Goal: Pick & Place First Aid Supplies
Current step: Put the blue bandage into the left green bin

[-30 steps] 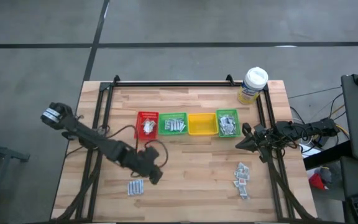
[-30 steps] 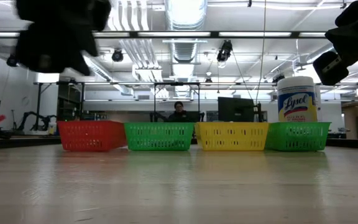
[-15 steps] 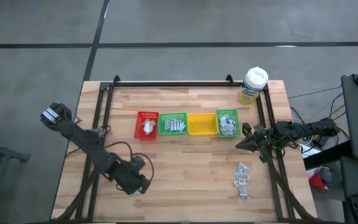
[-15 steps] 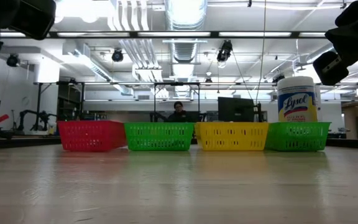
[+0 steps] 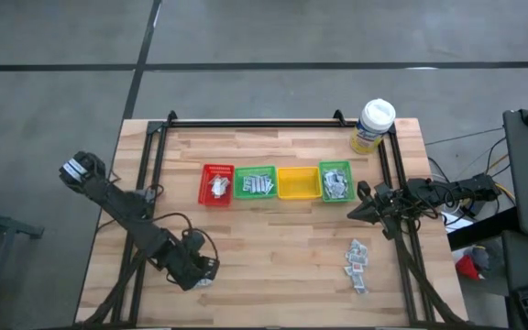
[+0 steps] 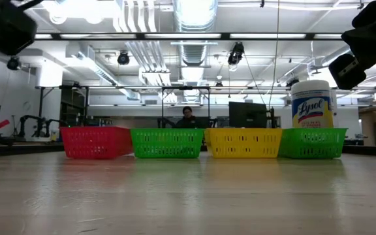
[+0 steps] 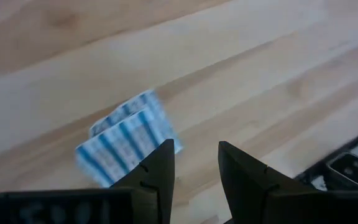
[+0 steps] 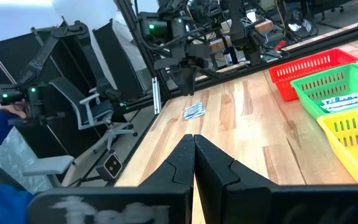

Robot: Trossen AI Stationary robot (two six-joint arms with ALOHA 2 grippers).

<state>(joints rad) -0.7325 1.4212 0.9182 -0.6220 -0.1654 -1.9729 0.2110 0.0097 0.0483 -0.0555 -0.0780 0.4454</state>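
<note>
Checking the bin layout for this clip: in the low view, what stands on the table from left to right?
red bin → green bin → yellow bin → second green bin, with the white-lidded wipes tub rising behind that last bin.

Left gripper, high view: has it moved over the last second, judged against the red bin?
Yes. The left gripper has drawn away from the red bin toward the table's near edge, and now hangs over the white-blue sachets, jaws open.

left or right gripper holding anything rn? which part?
Nothing held. Left gripper is open over the white-blue sachets, not touching them. Right gripper is shut and empty, beside the bins.
</note>
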